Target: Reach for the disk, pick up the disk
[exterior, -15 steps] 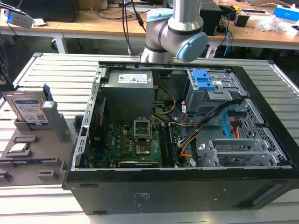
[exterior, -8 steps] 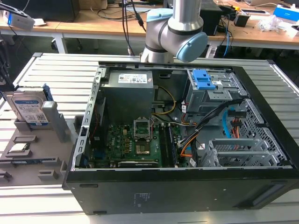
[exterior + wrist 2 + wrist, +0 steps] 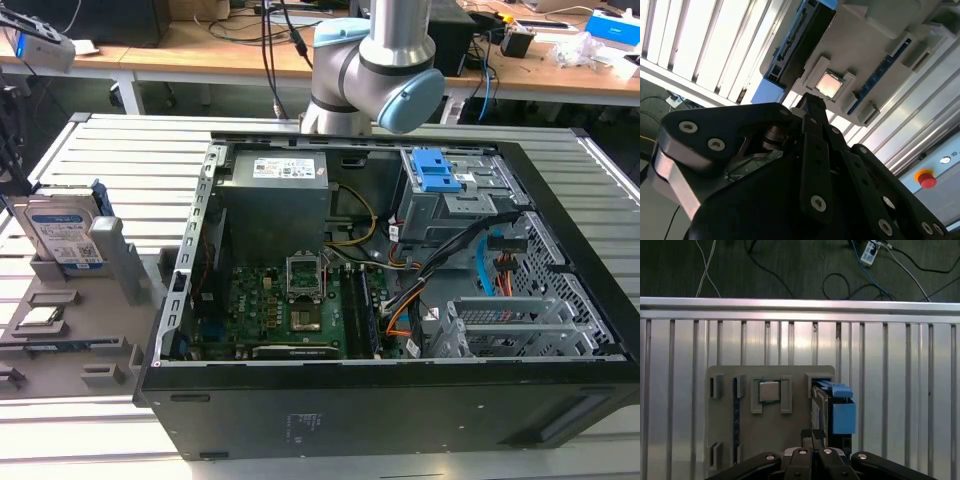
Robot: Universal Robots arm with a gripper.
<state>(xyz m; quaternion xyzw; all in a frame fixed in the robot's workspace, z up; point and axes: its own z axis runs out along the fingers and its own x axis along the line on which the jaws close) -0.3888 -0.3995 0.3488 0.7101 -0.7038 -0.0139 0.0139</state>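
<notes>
Plainly, the gripper (image 3: pixel 812 433), pressed together on nothing, hangs apart from the upright disk (image 3: pixel 820 410).

Space above upright silver blue-bracketed disk (image 3: pixel 62 232) is open. Grey plastic post (image 3: pixel 113 262) stands just beside it; black open computer case (image 3: pixel 400 400) crowds the exterior view's right.

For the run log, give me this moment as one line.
phase: reach | gripper: shut, empty | disk: upright in grey holder, ungripped
</notes>
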